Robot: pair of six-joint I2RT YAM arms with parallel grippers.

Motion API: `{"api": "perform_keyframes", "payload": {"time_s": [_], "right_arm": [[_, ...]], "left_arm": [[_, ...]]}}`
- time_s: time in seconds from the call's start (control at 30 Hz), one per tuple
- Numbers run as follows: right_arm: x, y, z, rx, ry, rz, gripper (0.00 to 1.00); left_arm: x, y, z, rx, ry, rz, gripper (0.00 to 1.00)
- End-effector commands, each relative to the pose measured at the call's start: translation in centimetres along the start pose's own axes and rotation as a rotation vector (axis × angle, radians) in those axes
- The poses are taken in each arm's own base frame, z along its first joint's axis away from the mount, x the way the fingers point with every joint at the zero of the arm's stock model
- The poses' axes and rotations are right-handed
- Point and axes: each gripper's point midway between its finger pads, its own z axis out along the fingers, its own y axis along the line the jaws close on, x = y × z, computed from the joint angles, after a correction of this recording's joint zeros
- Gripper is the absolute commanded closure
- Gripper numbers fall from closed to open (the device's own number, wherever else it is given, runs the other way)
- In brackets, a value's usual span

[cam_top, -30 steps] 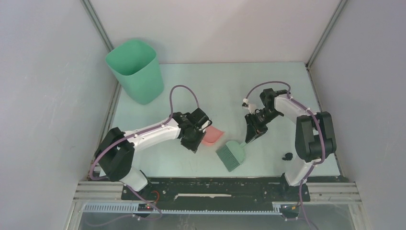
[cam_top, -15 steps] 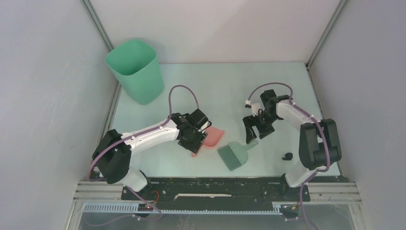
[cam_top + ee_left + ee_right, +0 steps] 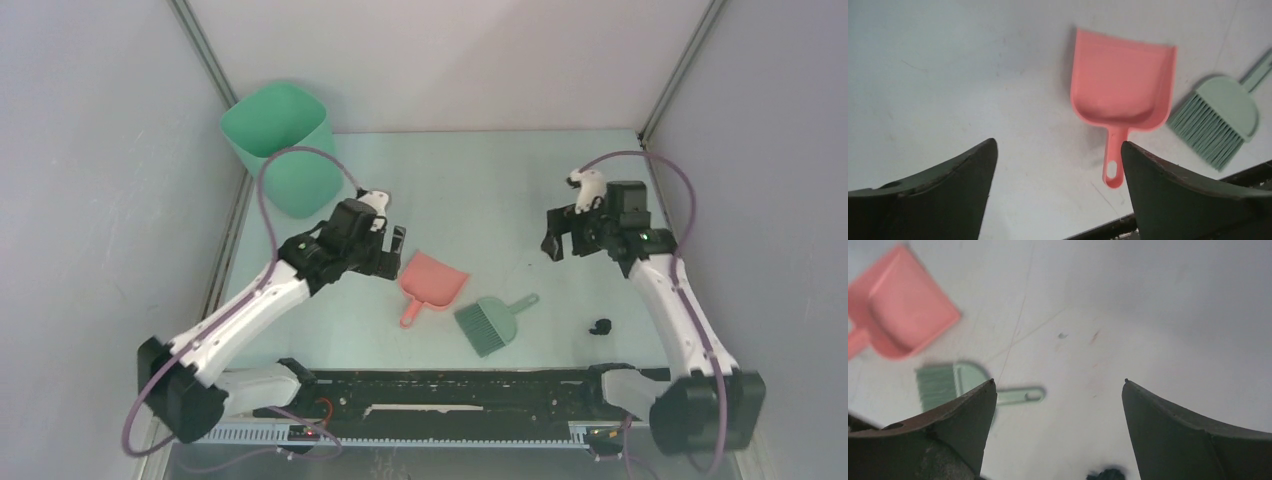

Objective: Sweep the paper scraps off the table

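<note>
The pale green table (image 3: 480,180) is walled in grey. The left gripper (image 3: 1058,145) is held spread, empty, a pink dustpan (image 3: 1123,80) ahead of it — the right gripper (image 3: 1058,382) likewise, a black paper scrap (image 3: 601,326) behind it.

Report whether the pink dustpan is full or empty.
Empty: the dustpan lies flat, its scoop bare in the left wrist view.

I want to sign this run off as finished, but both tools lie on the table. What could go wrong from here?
1. A black paper scrap lies by the near right edge of the table, apart from the brush and dustpan; it may get left unswept.
2. The left gripper and right gripper are open and empty, so sweeping it needs regrasping flat-lying handles, which could slip.
</note>
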Motion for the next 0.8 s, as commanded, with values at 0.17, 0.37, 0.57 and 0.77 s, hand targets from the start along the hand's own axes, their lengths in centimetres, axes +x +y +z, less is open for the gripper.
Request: {"api": "perform_keyframes", "payload": {"time_s": [0.17, 0.37, 0.57, 0.77], "right_arm": [[-8.8, -3.3, -8.2, 0.249, -0.638, 0.067, 0.00], [-7.5, -1.9, -4.8, 0.109, -0.547, 0.142, 0.00], [-7.2, -3.0, -5.7, 0.173, -0.569, 0.117, 0.01], [-7.0, -0.8, -6.3, 0.069, -0.557, 0.089, 0.05]], "left_arm": [[-4.5, 4.5, -4.8, -0.165, -0.413, -0.076, 0.00], [-4.1, 6.1, -4.3, -0.227, -0.394, -0.125, 0.00], [-3.9, 5.9, -3.7, -0.219, -0.361, -0.135, 0.00], [-4.0, 6.3, -3.8, -0.222, -0.369, -0.149, 0.00]]}}
